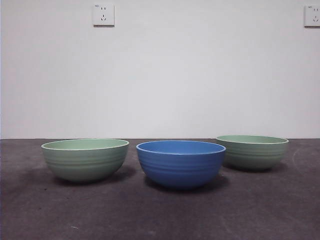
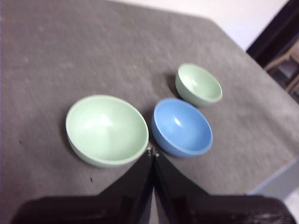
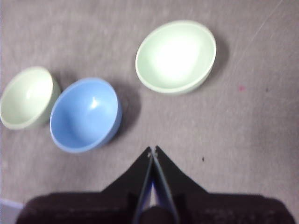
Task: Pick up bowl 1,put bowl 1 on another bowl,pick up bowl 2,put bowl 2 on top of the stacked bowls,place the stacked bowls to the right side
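Three ribbed bowls stand apart on the dark table, none inside another. The blue bowl (image 1: 180,162) (image 2: 182,127) (image 3: 85,114) is in the middle. One pale green bowl (image 1: 85,159) (image 2: 107,129) (image 3: 27,97) stands to its left. The other pale green bowl (image 1: 252,151) (image 2: 199,84) (image 3: 176,56) stands to its right and a little farther back. My left gripper (image 2: 153,153) hovers shut and empty above the table, nearest the left green bowl. My right gripper (image 3: 153,150) hovers shut and empty, short of the right green bowl. Neither arm appears in the front view.
The dark grey table (image 1: 160,215) ends at an edge (image 2: 275,175) beyond the blue bowl in the left wrist view. A white wall with two sockets (image 1: 103,15) stands behind the table.
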You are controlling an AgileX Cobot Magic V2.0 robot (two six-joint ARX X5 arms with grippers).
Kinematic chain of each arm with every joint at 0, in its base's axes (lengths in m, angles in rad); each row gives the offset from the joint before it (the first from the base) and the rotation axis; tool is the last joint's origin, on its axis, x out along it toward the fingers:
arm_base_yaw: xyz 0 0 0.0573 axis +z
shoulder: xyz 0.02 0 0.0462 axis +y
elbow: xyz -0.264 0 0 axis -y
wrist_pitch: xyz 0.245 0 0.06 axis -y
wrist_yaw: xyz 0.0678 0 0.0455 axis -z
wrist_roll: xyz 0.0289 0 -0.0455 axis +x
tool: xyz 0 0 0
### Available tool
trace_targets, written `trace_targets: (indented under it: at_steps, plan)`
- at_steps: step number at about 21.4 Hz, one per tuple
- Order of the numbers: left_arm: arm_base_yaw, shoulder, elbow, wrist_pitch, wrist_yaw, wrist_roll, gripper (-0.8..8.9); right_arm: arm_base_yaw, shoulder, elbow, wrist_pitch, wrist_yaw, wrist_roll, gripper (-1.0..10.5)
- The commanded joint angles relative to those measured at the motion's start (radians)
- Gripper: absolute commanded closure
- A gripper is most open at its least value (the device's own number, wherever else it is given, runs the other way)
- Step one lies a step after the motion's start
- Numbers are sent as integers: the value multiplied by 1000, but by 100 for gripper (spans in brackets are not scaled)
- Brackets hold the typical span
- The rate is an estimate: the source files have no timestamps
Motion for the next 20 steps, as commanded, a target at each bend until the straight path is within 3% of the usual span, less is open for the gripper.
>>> trace_targets:
  at_steps: [1, 4, 8, 9, 11, 12, 20]
  plan:
    - [0, 41, 43, -73, 8, 108, 820, 13, 31, 29, -42, -2, -74, 958]
    - [0, 94, 94, -166, 1, 174, 820, 28, 57, 41, -60, -2, -84, 958]
    - [0, 126, 109, -172, 0, 177, 790, 30, 63, 41, -60, 3, -84, 924]
    - [0, 127, 109, -172, -2, 169, 679, 30, 63, 41, -60, 5, -83, 836]
    - [0, 127, 109, -171, -7, 155, 317, 30, 63, 41, -60, 6, -75, 576]
    - [0, 127, 109, -169, -6, 146, 243, 30, 63, 41, -60, 6, -67, 465]
    - [0, 127, 109, -168, -5, 145, 247, 30, 103, 43, -42, 7, -27, 439]
